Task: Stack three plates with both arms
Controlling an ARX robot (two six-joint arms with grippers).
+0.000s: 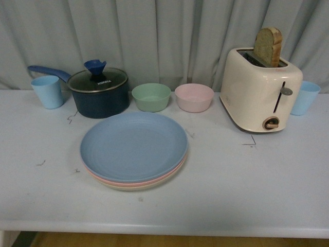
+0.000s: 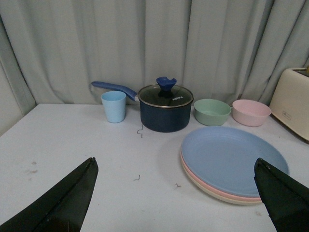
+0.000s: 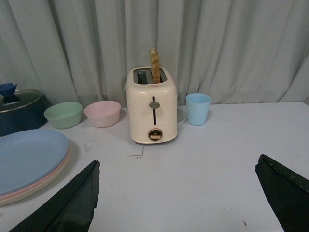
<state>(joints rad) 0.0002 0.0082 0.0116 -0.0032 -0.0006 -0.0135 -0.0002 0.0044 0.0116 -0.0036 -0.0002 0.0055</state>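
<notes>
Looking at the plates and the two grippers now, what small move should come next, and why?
Probably none with the plates: keep both arms back. The blue plate already lies on the pink plate, which lies on the beige plate, in one neat pile. The left gripper and right gripper are open, hold nothing and touch nothing, so the stack looks finished.

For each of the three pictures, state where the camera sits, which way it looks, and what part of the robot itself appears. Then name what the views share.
Front view: on the robot's body, facing the table and curtain; no arm shows.
Left wrist view: on the left arm, looking over the saucepan and plate stack; the open left pincer frames it.
Right wrist view: on the right arm, facing the toaster; the open right pincer frames it.
Shared: all three show the plate stack, green bowl and pink bowl.
</notes>
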